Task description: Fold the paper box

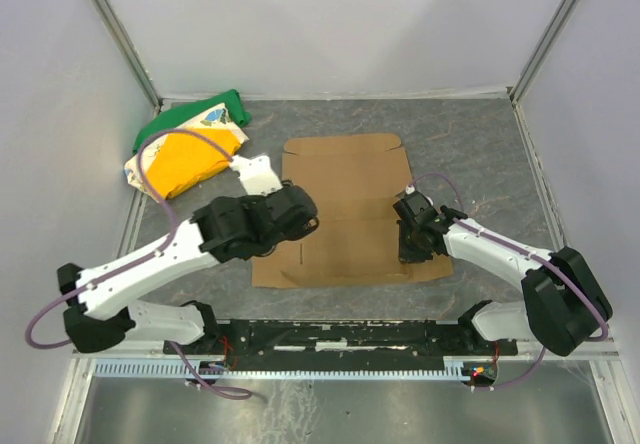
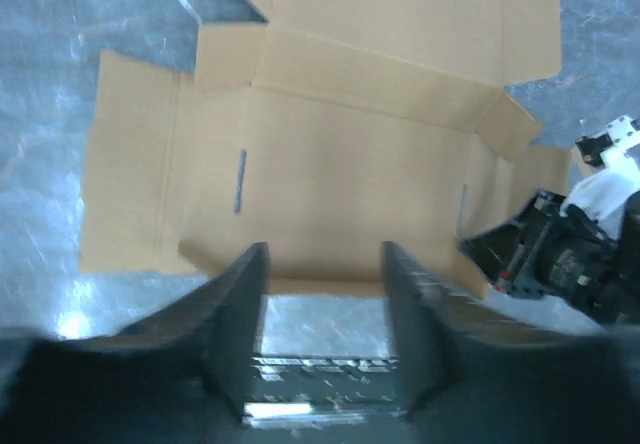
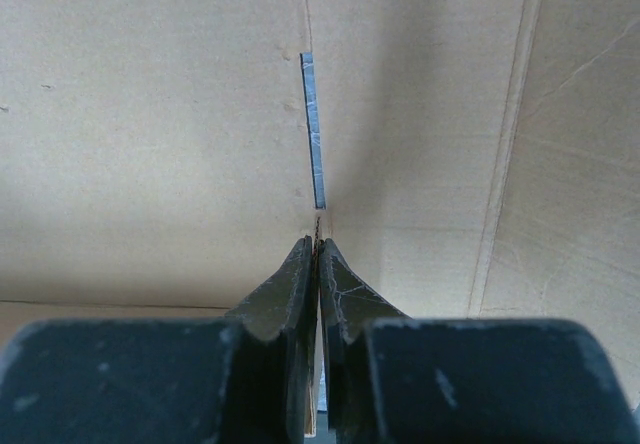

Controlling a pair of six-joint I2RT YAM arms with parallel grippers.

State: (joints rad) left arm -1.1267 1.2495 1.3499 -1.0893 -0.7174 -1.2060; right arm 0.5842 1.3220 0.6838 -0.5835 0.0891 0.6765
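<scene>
From above, the box lies opened out and mostly flat in the middle of the table, with a cloth bundle off in the far left corner. I judge that we are early in the fold, but the near wall already stands. My left end effector hangs over the box's left side and my right end effector sits on its right side. In the left wrist view the fingers are spread partway with nothing between them. The box's near edge lies just past them, and a few flaps are lifted slightly along their creases. In the right wrist view the fingers are pressed together, their tips against the cardboard just below a slot. I cannot tell whether a thin edge is nipped between them. To my mind the next move calls for the right to pin the base while I bring the left down and close it on a side flap, then raise that flap along its crease.
</scene>
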